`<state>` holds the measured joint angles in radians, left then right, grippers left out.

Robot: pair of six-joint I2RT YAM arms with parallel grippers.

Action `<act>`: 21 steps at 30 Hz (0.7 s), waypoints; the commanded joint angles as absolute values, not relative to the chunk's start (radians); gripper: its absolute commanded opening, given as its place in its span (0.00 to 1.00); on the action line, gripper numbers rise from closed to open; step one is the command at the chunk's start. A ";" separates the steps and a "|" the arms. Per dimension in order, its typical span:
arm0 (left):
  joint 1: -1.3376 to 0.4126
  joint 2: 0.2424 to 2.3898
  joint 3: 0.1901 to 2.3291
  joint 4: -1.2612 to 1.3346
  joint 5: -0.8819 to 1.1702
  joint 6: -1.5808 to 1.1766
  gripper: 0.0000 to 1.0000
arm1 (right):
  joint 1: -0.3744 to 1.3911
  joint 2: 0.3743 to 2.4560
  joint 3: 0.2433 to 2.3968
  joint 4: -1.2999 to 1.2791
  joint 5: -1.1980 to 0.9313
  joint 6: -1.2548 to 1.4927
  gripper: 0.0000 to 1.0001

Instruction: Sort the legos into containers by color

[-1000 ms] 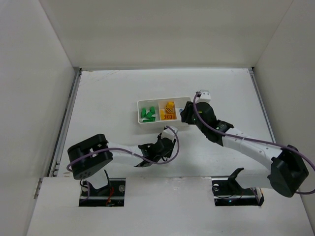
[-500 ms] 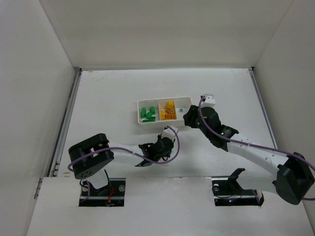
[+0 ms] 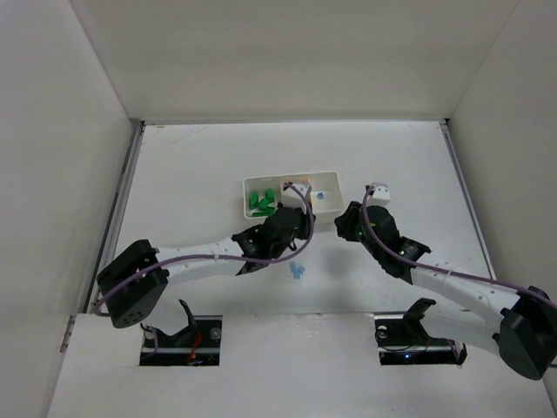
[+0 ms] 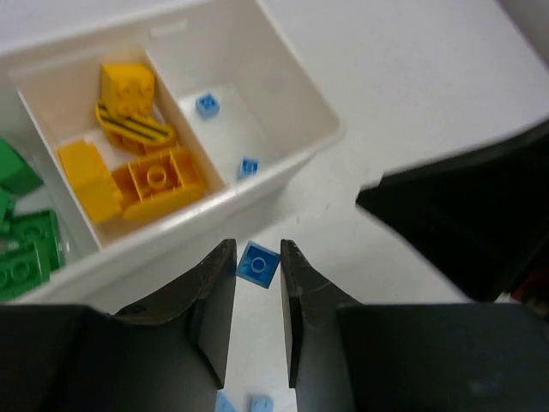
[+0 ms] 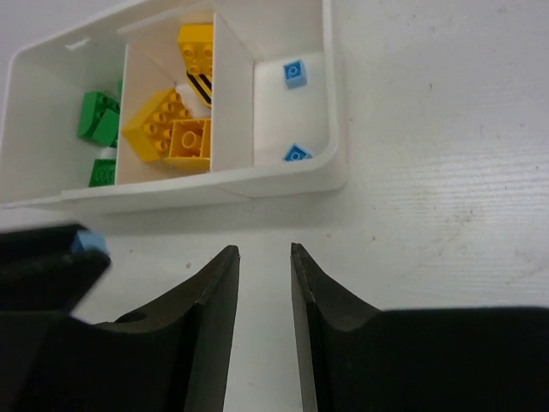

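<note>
The white tray [image 3: 291, 176] has three compartments: green legos [image 3: 259, 203] on the left, yellow ones [image 4: 141, 172] in the middle, two small blue ones [image 4: 207, 105] on the right. My left gripper [image 3: 294, 223] hovers at the tray's near wall, shut on a small blue lego [image 4: 257, 263] held tilted between its fingertips [image 4: 225, 257]. My right gripper [image 3: 345, 223] is open and empty, just right of the tray's near right corner [image 5: 334, 163]. Three loose blue legos [image 3: 298, 271] lie on the table below the left gripper.
White enclosure walls stand on the left, right and back. The left gripper shows at the left edge of the right wrist view [image 5: 51, 275], close to the right gripper. The right arm [image 4: 480, 215] fills the right side of the left wrist view.
My left gripper has risen from the table and moved up to the tray with a blue lego. My right gripper has drawn back from the tray to the right and nearer.
</note>
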<state>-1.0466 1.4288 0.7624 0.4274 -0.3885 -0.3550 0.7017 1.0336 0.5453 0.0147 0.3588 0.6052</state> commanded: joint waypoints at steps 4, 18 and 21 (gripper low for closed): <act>-0.958 1.613 0.988 0.465 -0.308 -0.330 0.16 | 0.742 0.982 0.506 0.052 0.356 0.670 0.35; -0.910 1.786 1.190 0.373 -0.294 -0.308 0.50 | 0.932 1.006 0.482 0.040 0.328 0.687 0.44; -0.901 1.726 1.164 0.374 -0.304 -0.302 0.50 | 0.984 1.080 0.505 0.048 0.307 0.687 0.47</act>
<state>-0.9077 1.8351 1.1450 0.3538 -0.2901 -0.3214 0.9436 1.0286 0.4763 0.0158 0.3359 0.6827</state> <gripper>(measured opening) 0.502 0.463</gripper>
